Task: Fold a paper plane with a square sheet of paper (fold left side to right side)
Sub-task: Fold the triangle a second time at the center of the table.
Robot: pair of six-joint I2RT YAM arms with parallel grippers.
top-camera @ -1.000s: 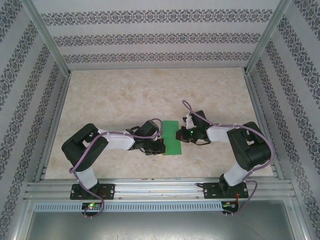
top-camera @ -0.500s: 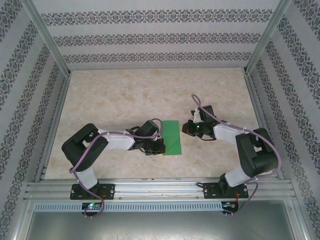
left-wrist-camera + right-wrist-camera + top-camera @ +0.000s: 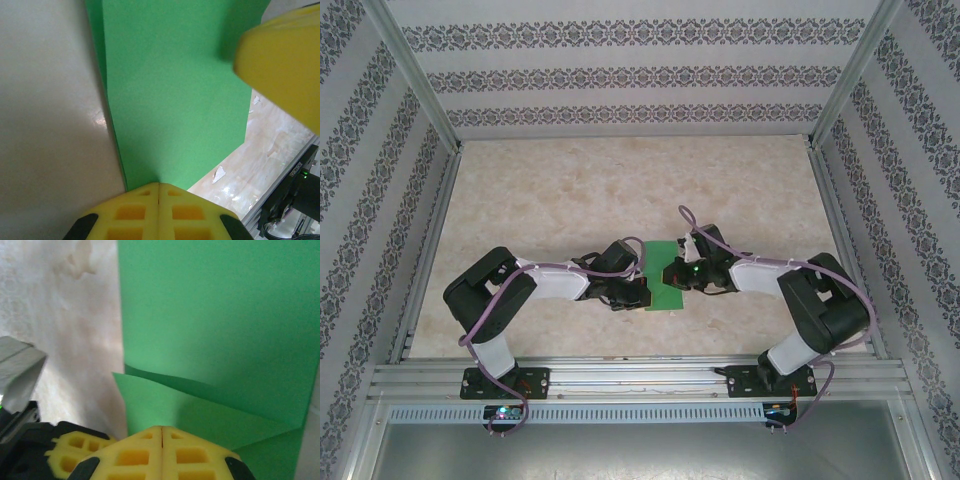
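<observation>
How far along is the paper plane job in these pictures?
Done: the square sheet of paper lies doubled into a narrow rectangle. In hand: the shut left gripper and right gripper are down on it, one layer raised. Left: flattening it, then all nose and wing folds.

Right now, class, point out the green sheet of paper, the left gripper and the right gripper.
green sheet of paper (image 3: 175,100): left wrist view, middle of its flat face.
left gripper (image 3: 159,186): left wrist view, where its shut jaws meet.
right gripper (image 3: 162,430): right wrist view, where its shut jaws meet.
</observation>
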